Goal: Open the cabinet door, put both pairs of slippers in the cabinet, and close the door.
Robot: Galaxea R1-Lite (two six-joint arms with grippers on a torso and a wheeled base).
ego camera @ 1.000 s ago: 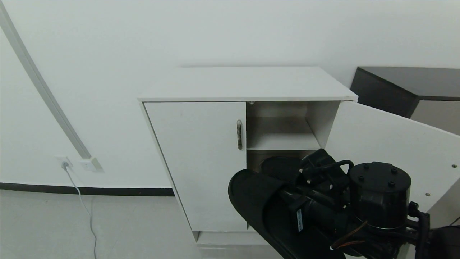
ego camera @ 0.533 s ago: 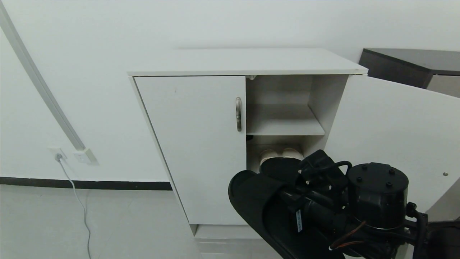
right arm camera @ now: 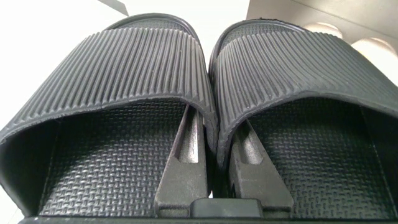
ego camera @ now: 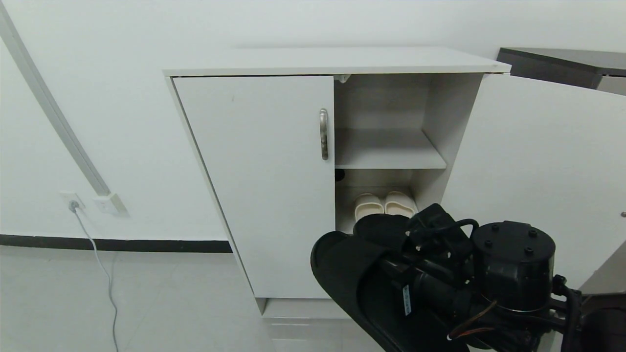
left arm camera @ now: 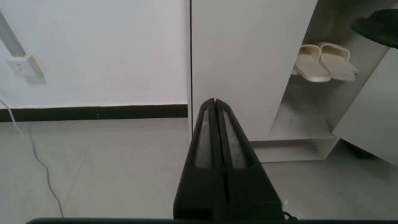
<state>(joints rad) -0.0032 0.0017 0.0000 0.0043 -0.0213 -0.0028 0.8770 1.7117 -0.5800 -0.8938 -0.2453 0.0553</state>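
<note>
Left pincer (left arm camera: 214, 112) closed, empty. Right pincer (right arm camera: 216, 146) clamped on the touching inner walls of the black slippers (right arm camera: 149, 68); probably light, soft rubber, likely to flex. Beyond it, cream slippers (ego camera: 385, 205) lie inside the open cabinet (ego camera: 254, 186)

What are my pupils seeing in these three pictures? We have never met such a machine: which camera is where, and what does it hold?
This is a wheeled robot with two arms, each ending in a two-fingered gripper. The wide picture comes from a camera on its head, facing a white cabinet whose right door stands open. A pair of cream slippers lies on a shelf inside. The other two pictures come from cameras on the wrists. The right gripper pinches a pair of black slippers together by their inner walls. The left gripper is shut and holds nothing.
</note>
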